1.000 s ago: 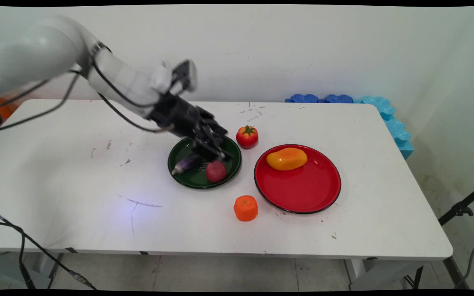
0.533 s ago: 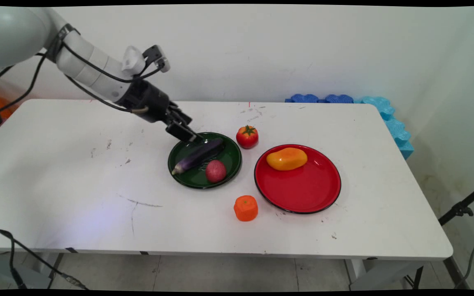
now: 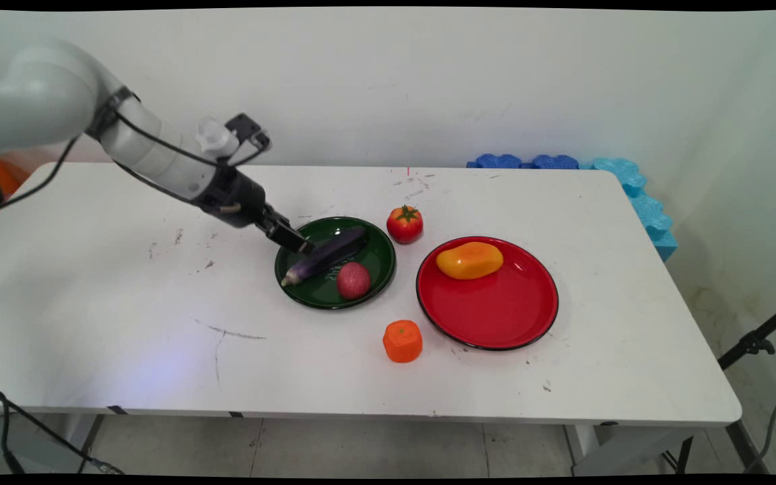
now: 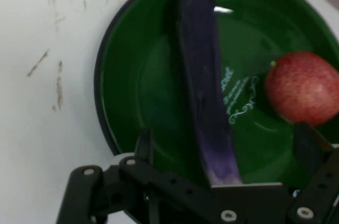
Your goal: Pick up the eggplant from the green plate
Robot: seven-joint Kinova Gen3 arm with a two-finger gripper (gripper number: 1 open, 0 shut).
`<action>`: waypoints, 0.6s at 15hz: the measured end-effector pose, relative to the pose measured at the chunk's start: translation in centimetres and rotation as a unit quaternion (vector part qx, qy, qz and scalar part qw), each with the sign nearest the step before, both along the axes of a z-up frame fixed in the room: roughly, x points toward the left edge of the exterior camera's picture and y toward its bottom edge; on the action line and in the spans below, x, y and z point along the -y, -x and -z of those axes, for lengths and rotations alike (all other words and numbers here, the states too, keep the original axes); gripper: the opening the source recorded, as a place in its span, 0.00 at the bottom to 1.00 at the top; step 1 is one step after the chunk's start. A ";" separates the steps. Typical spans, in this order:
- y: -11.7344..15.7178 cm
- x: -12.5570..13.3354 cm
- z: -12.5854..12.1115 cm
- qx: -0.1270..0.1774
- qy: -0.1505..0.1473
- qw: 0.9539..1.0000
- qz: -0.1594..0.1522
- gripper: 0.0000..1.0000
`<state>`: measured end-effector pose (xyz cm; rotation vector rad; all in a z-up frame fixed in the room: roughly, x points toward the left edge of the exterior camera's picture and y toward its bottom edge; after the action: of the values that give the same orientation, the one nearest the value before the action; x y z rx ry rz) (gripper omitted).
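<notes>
1. The end effector hangs over the left rim of the green plate, its fingers spread wide and holding nothing.
2. In the hand view the end effector straddles the pale end of the eggplant — one finger on each side, neither touching it.
3. The eggplant lies slantwise across the green plate, its pale end at the near left rim.
4. A red apple sits in the same plate, just near of the eggplant; in the hand view the apple lies close to one finger.
5. A tomato stands on the tabletop just right of the green plate's far rim.
6. Further right lies a red plate — a mango rests on its far left part.
7. An orange stands on the tabletop near of the two plates, between them.
</notes>
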<state>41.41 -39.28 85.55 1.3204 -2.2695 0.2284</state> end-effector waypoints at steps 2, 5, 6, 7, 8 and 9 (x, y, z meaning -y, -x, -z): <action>0.3 0.1 1.1 0.002 -0.002 1.000 -0.011 1.00; 0.9 0.5 2.7 0.002 -0.003 1.000 -0.023 1.00; 1.1 0.8 3.4 0.002 -0.003 1.000 -0.027 1.00; 1.3 0.9 3.9 0.002 -0.003 1.000 -0.029 1.00; 1.5 1.1 4.4 0.001 -0.002 1.000 -0.031 1.00; 1.8 1.3 5.0 0.000 -0.001 0.999 -0.032 1.00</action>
<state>39.59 -40.58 80.53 1.3951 -2.2306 0.2475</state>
